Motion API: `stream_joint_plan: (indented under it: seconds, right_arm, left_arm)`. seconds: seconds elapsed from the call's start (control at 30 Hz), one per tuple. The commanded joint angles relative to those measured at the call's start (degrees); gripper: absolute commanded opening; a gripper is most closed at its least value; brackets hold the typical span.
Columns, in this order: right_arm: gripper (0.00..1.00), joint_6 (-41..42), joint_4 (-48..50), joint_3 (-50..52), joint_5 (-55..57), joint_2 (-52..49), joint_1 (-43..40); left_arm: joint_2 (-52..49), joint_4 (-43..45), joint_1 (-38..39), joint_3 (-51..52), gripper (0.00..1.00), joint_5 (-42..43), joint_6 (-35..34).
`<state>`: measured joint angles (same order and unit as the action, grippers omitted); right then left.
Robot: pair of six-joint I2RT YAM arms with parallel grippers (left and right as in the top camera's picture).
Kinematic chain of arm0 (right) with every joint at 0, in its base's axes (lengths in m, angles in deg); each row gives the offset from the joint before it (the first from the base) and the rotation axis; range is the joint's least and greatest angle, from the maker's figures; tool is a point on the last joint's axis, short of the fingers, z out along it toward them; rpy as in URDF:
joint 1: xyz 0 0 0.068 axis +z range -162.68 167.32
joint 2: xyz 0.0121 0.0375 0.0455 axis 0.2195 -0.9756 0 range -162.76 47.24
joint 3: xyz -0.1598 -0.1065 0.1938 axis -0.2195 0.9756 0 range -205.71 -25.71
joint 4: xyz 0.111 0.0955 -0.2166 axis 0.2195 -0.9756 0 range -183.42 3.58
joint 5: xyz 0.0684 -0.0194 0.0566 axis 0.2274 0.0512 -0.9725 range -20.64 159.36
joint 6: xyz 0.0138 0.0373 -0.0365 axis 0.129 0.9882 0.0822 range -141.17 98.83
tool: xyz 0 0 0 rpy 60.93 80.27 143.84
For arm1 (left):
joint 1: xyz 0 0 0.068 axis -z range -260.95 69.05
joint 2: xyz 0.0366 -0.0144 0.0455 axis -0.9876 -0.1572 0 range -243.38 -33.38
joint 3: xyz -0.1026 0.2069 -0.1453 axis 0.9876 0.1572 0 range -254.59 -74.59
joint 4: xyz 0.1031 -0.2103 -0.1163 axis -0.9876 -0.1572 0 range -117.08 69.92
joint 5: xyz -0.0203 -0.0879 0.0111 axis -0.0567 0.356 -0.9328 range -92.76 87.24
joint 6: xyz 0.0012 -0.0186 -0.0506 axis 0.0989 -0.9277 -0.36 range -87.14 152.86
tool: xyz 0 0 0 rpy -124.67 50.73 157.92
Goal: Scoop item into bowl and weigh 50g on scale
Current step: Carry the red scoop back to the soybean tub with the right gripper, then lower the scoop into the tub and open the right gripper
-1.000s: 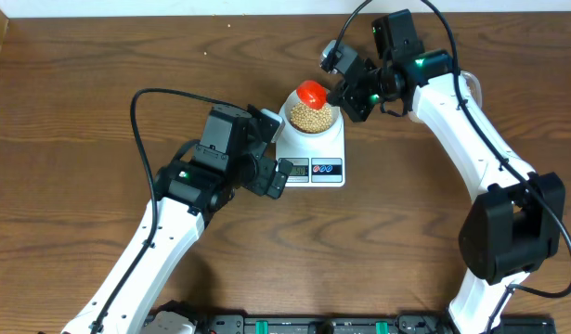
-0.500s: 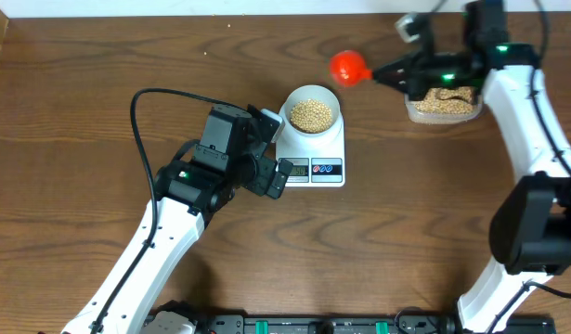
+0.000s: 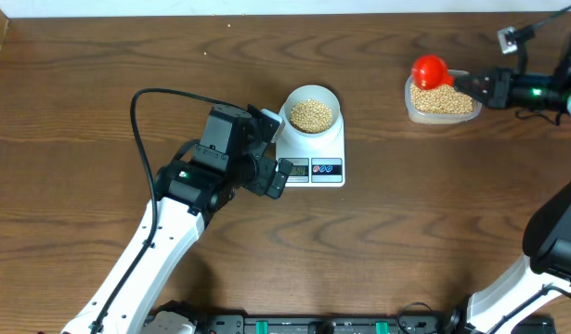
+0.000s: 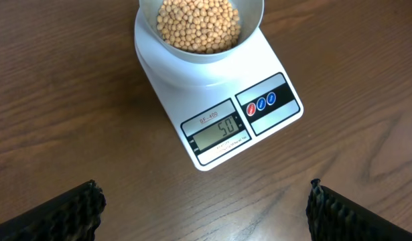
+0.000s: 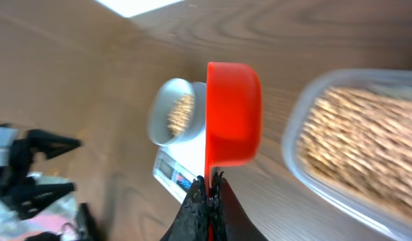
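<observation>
Near the tabletop's centre, toward the far edge, the scale (image 3: pixel 333 148) carries the white bowl (image 3: pixel 311 91) of soybeans (image 3: pixel 311 114); display (image 4: pixel 219 130) reads 50; left fingers (image 4: pixel 72 211) spread, just beside the scale; right fingers (image 5: pixel 192 211) pinch a red scoop (image 3: pixel 430 71) over the clear tub (image 3: pixel 441 118) by the far right corner.
</observation>
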<state>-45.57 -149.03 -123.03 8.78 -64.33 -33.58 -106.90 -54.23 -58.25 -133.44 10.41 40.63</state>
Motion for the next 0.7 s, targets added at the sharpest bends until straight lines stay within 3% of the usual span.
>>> stream_joint_plan:
  seconds: [0.0, 0.17, 0.27, 0.67]
  right_arm:
    - [0.02, 2.7, 0.0, -0.2, 9.7, 2.0, -0.4]
    - [0.02, 10.1, 3.1, -0.2, 21.7, 3.1, 0.6]
    - [0.02, 13.1, 4.6, -0.2, 35.3, 4.9, 2.9]
    - [0.01, 18.5, 7.1, -0.2, 77.6, 7.3, 22.1]
  left_arm:
    - [-0.1, -0.1, -0.1, -0.4, 0.98, -0.4, 0.6]
    - [-0.1, -0.1, -0.1, -0.4, 0.98, -0.4, 0.6]
    - [-0.1, -0.1, -0.1, -0.4, 0.98, -0.4, 0.6]
    - [-0.1, -0.1, -0.1, -0.4, 0.98, -0.4, 0.6]
